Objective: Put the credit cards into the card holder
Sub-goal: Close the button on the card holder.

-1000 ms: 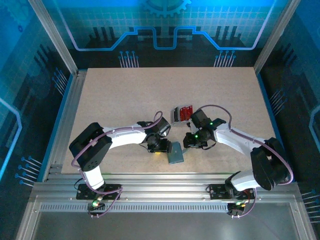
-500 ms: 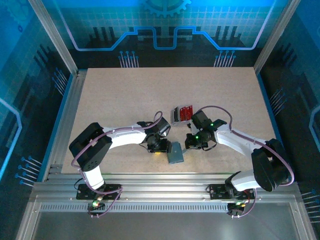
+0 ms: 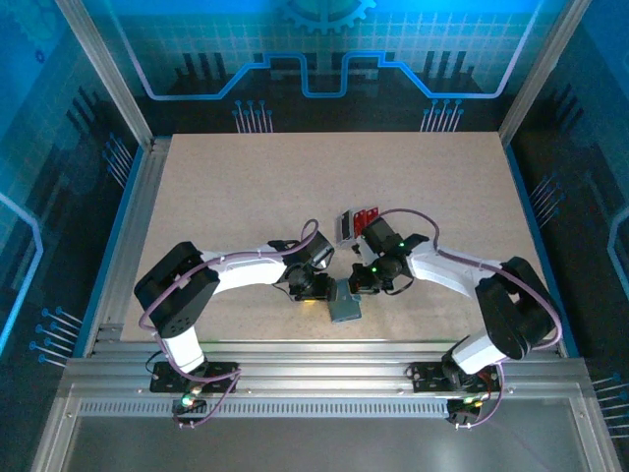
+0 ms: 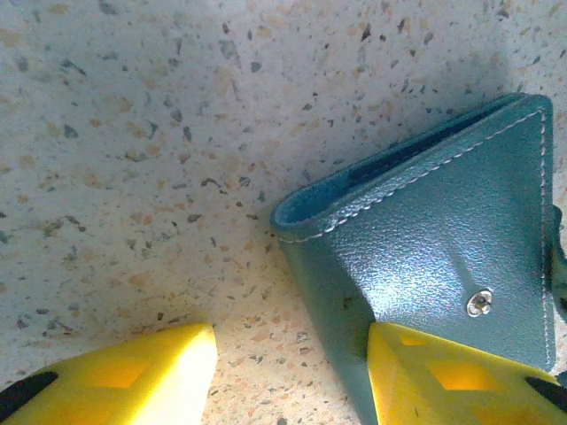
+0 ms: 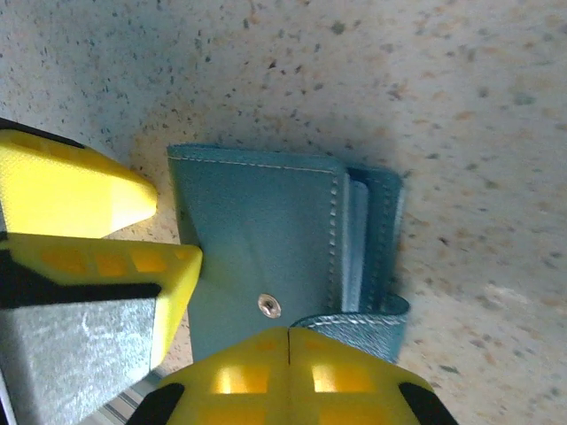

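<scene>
Lying on table [image 3: 246,197]: card holder [image 5: 257,230] | credit cards [image 3: 360,222] apart, outside it | L pincer [image 4: 292,354] wide | R pincer [image 5: 288,341] closed at holder

- Worktop [image 3: 246,187]: pale beige, speckled all over with dark grey and tan flecks.
- Card holder [image 4: 443,266]: slate teal-blue, fine grained texture, pale stitching along the edges, one small silver stud; lighter blue-grey lining at its open edge.
- Credit cards [image 3: 360,220], just beyond the card holder: bright red with dark marks, one silver-grey.
- Left gripper [image 4: 288,354]: jaws bright yellow, black at the base.
- Right gripper [image 5: 288,341]: jaws bright yellow, black patches.
- Arms: white and black, purple cables, green lights.
</scene>
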Motion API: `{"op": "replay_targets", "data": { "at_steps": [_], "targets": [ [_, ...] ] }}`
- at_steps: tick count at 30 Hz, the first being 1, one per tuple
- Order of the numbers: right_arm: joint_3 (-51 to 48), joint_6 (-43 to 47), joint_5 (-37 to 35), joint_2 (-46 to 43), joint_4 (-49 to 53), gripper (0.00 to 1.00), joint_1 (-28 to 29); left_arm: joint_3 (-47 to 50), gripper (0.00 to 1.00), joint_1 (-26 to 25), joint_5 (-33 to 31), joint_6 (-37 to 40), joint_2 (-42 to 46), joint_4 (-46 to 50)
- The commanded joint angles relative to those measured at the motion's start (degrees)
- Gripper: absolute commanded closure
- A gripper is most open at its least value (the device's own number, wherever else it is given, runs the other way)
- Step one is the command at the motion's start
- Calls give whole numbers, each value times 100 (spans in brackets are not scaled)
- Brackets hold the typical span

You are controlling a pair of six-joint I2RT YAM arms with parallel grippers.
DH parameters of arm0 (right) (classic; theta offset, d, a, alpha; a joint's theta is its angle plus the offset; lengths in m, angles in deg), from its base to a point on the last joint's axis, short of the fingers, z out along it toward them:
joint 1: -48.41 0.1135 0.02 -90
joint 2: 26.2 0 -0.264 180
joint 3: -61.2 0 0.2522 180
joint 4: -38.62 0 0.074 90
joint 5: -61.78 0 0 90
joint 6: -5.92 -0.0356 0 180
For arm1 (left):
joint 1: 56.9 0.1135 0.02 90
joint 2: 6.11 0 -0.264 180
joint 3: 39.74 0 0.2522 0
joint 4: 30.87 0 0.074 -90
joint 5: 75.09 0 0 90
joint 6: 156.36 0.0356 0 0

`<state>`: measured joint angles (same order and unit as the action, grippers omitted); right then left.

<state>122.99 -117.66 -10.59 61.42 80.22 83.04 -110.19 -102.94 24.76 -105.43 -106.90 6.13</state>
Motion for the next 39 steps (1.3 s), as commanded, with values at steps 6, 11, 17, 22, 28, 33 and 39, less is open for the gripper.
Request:
{"op": "replay_targets", "data": {
  "at_steps": [6,11,17,22,28,33,39],
  "targets": [
    [202,-113,153,408,-130,100,197,375,49,-140,105,-171,-336,-284],
    [417,-156,187,535,-173,100,254,404,50,-140,131,-191,-368,-354],
    [444,-165,185,597,-160,100,281,421,50,-142,149,-206,-371,-393],
    [401,-157,188,634,-143,100,306,435,50,-144,158,-221,-390,-434],
    [340,-138,214,656,-111,100,357,456,50,-142,158,-224,-380,-453],
    [308,-146,230,718,-121,100,386,465,50,-149,177,-244,-399,-501],
    [286,-141,188,649,-63,100,397,465,50,-143,178,-252,-417,-517]
  ]
}}
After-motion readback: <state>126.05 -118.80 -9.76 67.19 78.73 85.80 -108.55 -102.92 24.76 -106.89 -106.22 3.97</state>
